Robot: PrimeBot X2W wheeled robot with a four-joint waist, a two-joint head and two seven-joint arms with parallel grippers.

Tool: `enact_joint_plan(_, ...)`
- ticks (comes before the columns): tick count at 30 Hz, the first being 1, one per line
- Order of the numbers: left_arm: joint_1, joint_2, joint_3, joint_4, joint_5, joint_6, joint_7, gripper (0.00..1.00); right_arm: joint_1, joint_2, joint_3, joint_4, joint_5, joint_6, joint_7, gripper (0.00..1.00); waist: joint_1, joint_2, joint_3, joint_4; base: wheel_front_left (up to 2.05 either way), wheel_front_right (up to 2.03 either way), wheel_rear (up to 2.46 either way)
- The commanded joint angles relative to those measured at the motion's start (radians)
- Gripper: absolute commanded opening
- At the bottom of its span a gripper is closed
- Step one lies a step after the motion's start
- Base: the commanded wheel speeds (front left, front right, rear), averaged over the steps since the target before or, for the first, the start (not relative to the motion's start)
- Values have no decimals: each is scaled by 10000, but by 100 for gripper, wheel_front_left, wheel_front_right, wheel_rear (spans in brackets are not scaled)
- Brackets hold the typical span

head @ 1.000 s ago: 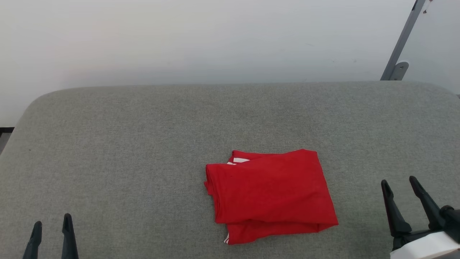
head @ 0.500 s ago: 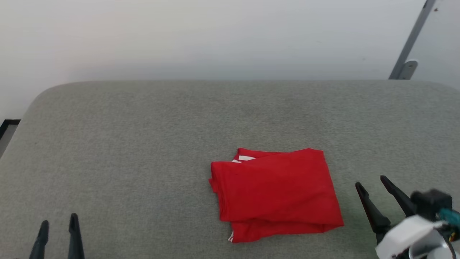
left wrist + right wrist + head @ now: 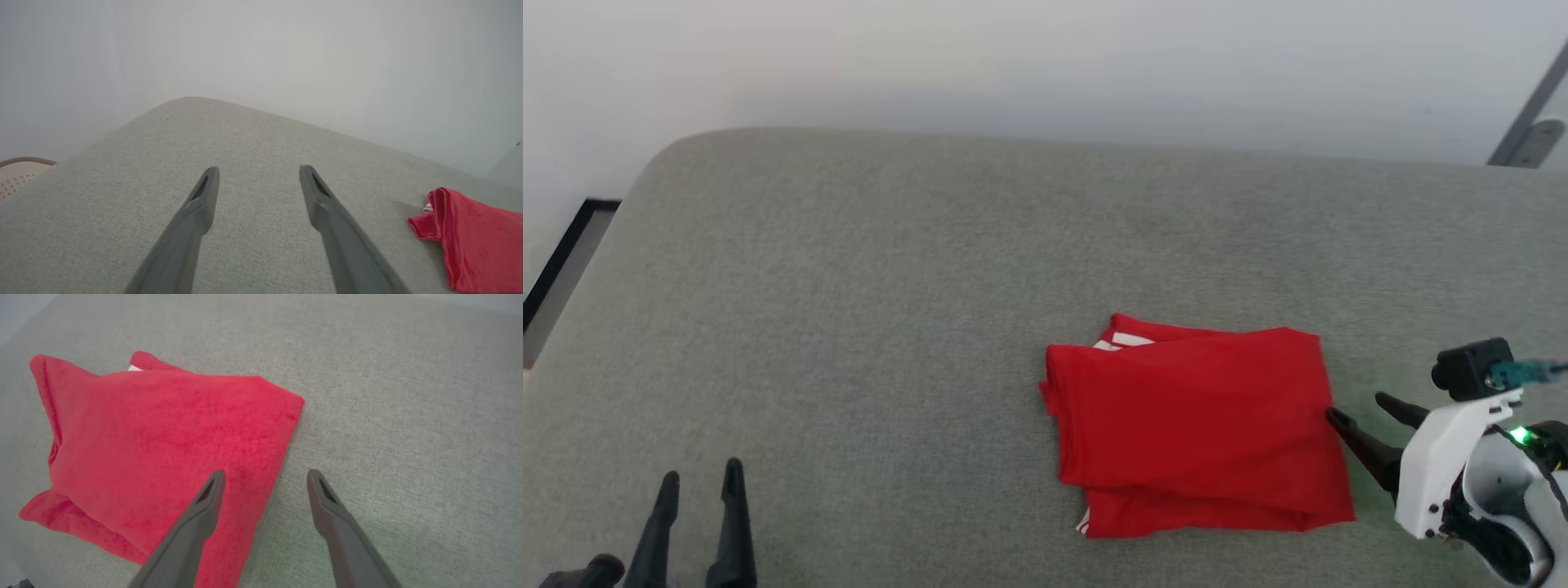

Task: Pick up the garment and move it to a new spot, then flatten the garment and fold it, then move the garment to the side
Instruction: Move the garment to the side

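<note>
The garment [image 3: 1192, 433] is lying folded into a rough rectangle on the grey cushion [image 3: 849, 269], plain red side up, sitting at approx. 4 o'clock from the cushion's middle in head view. A bit of white trim [image 3: 1131, 339] is peeking out at its 11 o'clock corner.

The right gripper [image 3: 1356, 407] is reaching in from the garment's 3 o'clock side w/ jaws standing wide. In the right wrist view one finger [image 3: 192, 526] is hanging over the garment's edge and the other over bare cushion, so the edge is running btw. them. Whether a tip is touching cloth I cannot tell; the angle is too flat.

The left gripper [image 3: 702, 471] is idling at 8 o'clock, well apart from the garment, jaws also spread wide, holding nothing.

Handling: the garment is looking light, soft and floppy, w/ several layers stacked. It is showing no stiffness and nothing fragile. The fabric is not looking slippery, but the cushion weave is likely dragging on it if slid.

Taking hold at the 3 o'clock edge seems best, one finger going above and one below all layers. Pinching the top layer alone is risking the fold opening on the lift. The 5 o'clock corner is showing lower layers sticking out, i.e. a worse spot.

The folding seems done, so the step in hand is likely shifting the garment aside.
</note>
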Motion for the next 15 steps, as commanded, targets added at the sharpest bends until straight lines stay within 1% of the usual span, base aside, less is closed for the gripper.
enact_joint_plan(1, -183, -25, -84, 61, -96, -37, -45, 100, -229, -108, 125, 99, 230, -4, 588, 100, 0, 0, 209, 220, 0, 0, 0)
enact_joint_plan(5, -349, -51, -272, 188, -147, -37, -45, 100, -632, -256, 334, 251, 597, -2, 1941, 100, 0, 0, 445, 442, 0, 0, 0)
enact_joint_plan(8, -522, -60, -398, 258, -199, -37, -45, 100, -887, -198, 476, 443, 894, -2, 3088, 100, 0, 0, 648, 578, 0, 0, 0)
enact_joint_plan(11, -668, -67, -500, 355, -212, -37, -45, 100, -1188, -68, 587, 795, 1083, -2, 4254, 100, 0, 0, 851, 639, 0, 0, 0)
enact_joint_plan(13, -791, -56, -573, 428, -218, -37, -45, 100, -1238, 168, 802, 1064, 1265, -2, 5181, 100, 0, 0, 958, 669, 0, 0, 0)
enact_joint_plan(14, -860, -68, -598, 445, -251, -37, -45, 100, -1323, 281, 795, 1143, 1339, -1, 5405, 100, 0, 0, 1012, 680, 0, 0, 0)
enact_joint_plan(15, -928, -65, -634, 468, -268, -37, -45, 100, -1422, 399, 785, 1213, 1389, -1, 5624, 91, 0, 0, 1062, 695, 0, 0, 0)
